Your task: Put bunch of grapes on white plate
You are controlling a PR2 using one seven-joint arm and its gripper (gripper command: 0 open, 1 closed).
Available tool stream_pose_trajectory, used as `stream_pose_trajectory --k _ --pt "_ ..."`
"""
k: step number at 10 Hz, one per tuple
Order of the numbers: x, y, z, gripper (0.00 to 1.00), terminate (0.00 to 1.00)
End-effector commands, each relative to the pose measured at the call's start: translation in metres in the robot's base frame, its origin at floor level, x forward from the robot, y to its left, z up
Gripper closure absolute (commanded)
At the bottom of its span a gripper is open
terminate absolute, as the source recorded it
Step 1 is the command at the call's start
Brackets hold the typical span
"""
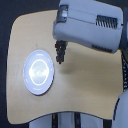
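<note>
The white plate point(38, 71) lies on the wooden table toward the exterior view's left, and nothing is on it. The arm's big white-grey body reaches in from the upper right. From under its left end hangs a narrow, dark, bumpy shape, which looks like the bunch of grapes point(60, 56). It hangs just to the right of the plate's upper rim, apart from it. The gripper point(59, 45) is mostly hidden by the arm and blends with the top of the bunch. It appears shut on the bunch.
The light wooden table point(87, 85) has rounded corners, and its front edge runs along the bottom of the view. The arm's body point(90, 27) covers the table's upper right. Dark floor surrounds the table, and part of the robot's white base shows at the lower right.
</note>
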Motion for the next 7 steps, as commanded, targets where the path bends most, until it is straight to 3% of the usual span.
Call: stream_pose_trajectory --k 1,4,7 --pt "-0.028 0.092 -0.020 1.00 0.00" --pt "-0.052 0.141 -0.054 1.00 0.00" --pt "-0.067 0.144 -0.081 1.00 0.00"
